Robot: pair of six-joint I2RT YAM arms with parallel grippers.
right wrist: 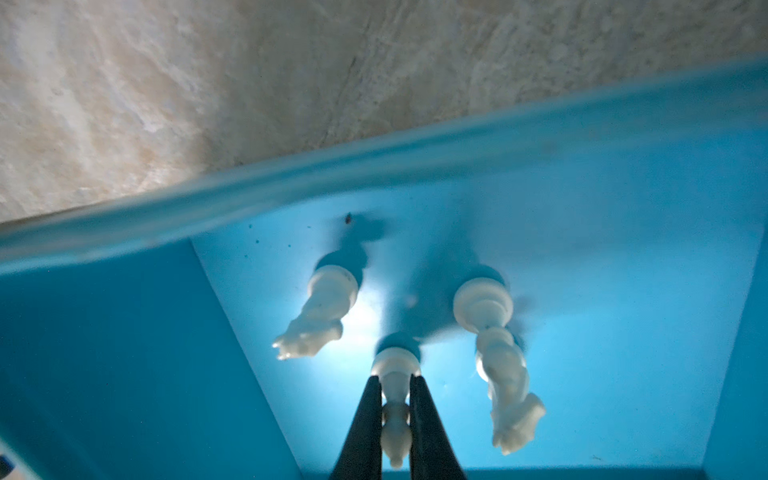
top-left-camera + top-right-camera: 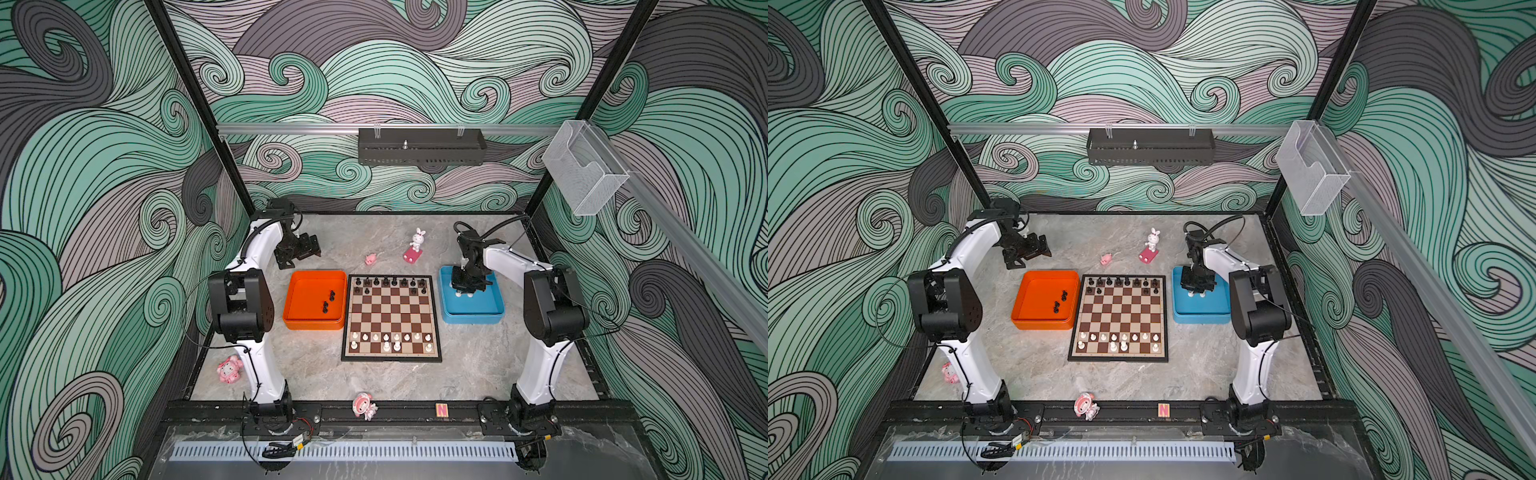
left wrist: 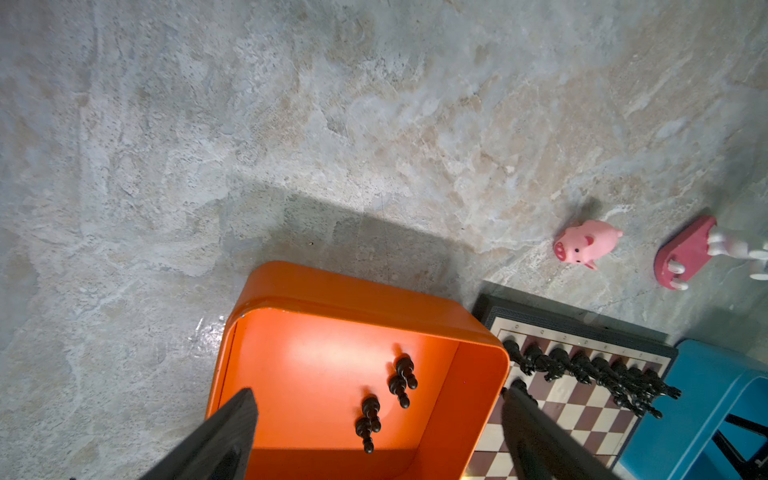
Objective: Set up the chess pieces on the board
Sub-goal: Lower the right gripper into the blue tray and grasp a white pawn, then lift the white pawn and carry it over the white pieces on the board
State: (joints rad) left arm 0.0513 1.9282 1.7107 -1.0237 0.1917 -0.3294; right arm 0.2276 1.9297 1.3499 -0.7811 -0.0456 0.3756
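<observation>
Clearly the step in hand is the lift of a white piece [image 1: 395, 360] out of the blue tray [image 1: 415, 166]. The right gripper [image 1: 395, 379] has its two dark fingers clamped on the slim waist of this piece, just above its round base, which looks to rest on the tray floor. Three other white chessmen stand close on either side, two knight-like ones [image 1: 320, 316] and a bishop-like one [image 1: 498, 357], so the safest lift is probably straight up until the base clears all of them and the tray wall, and only then across to the board [image 2: 390, 316]. There the near row of white shows gaps, and the piece should go down upright in the middle of a free square. Because the plastic is glossy and the hold is narrow, a slow, untilted carry seems wise. The left gripper [image 2: 306, 249] hangs with its fingers wide apart and empty, beyond the orange tray [image 2: 318, 273], where a few black pieces [image 2: 328, 301] wait.
</observation>
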